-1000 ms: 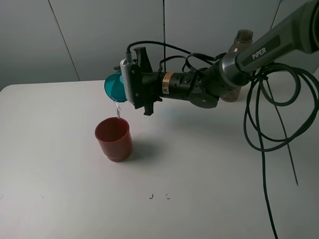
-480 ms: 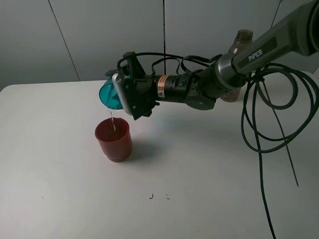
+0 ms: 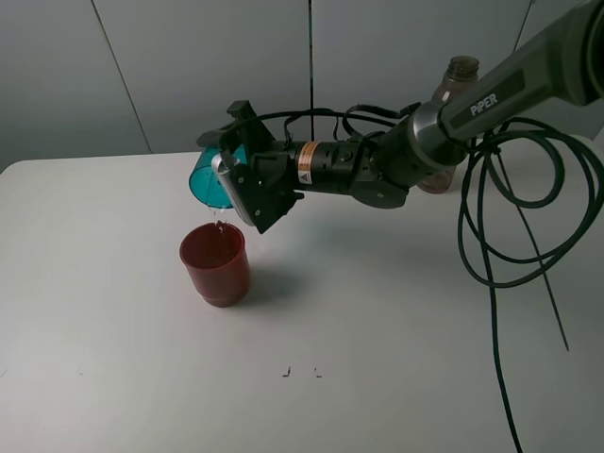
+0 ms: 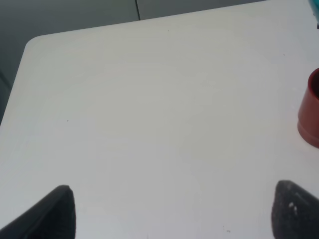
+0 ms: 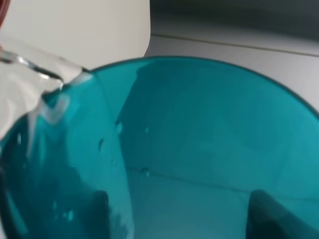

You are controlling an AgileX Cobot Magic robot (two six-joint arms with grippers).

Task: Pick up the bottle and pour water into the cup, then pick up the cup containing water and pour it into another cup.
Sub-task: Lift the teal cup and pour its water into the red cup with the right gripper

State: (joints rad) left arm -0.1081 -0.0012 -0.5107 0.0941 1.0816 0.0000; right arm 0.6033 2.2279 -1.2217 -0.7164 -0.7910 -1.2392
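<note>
We find the right gripper [image 3: 241, 179] clamped on the teal cup [image 3: 212, 176], which is tipped well past level, its long axis slanting down to the left and its lip directly above the red cup [image 3: 216, 263]. The red cup stands upright on the table [image 3: 396, 311], below and slightly near of the gripper. The right arm is plainly the nearer. The left gripper [image 4: 169, 211] stands apart, holding nothing. The bottle [image 3: 451, 104] stands far right.

Tipped cup [image 3: 209, 179] above another cup [image 3: 216, 263]
</note>
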